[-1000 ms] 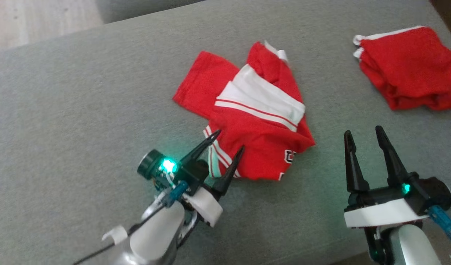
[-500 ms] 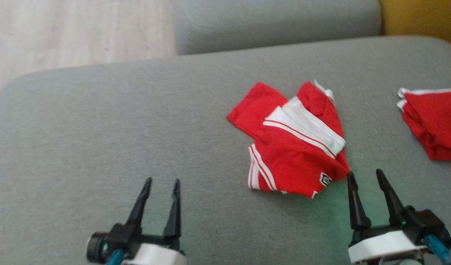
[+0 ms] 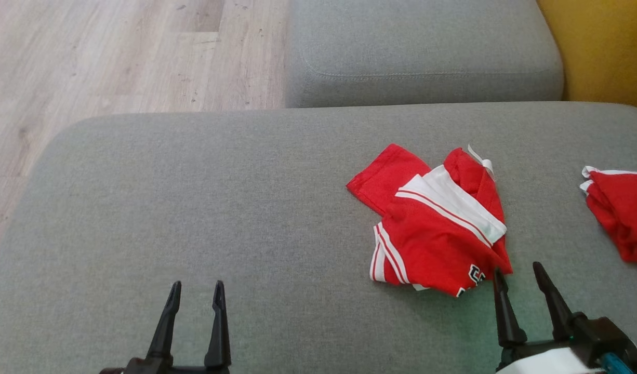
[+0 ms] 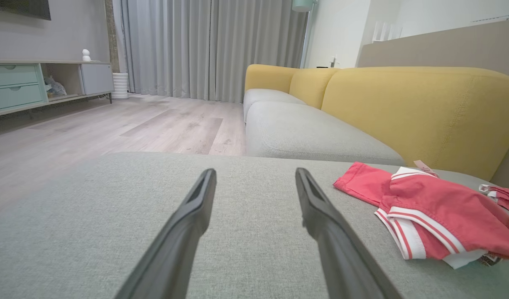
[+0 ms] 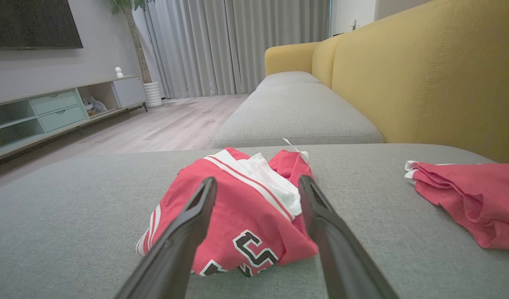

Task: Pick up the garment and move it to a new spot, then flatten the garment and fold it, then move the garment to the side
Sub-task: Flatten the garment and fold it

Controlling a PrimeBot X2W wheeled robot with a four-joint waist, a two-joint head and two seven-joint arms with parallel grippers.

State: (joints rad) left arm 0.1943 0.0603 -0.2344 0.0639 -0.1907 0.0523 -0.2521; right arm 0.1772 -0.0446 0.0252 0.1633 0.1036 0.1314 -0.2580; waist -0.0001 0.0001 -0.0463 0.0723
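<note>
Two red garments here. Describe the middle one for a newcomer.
On the wide grey seat cushion, look just ahead of the right tool. The crumpled red fabric garment there has a broad white band and black lettering; the red bundle farther right shows neither.

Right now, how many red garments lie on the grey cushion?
2: the striped garment right of centre; the plain garment at the right edge, partly cut off.

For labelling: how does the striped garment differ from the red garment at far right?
The striped garment shows white bands and black lettering; the far-right garment is plain red with a white edge. The striped garment lies by the right gripper, the far-right garment apart. Both are mainly red.
</note>
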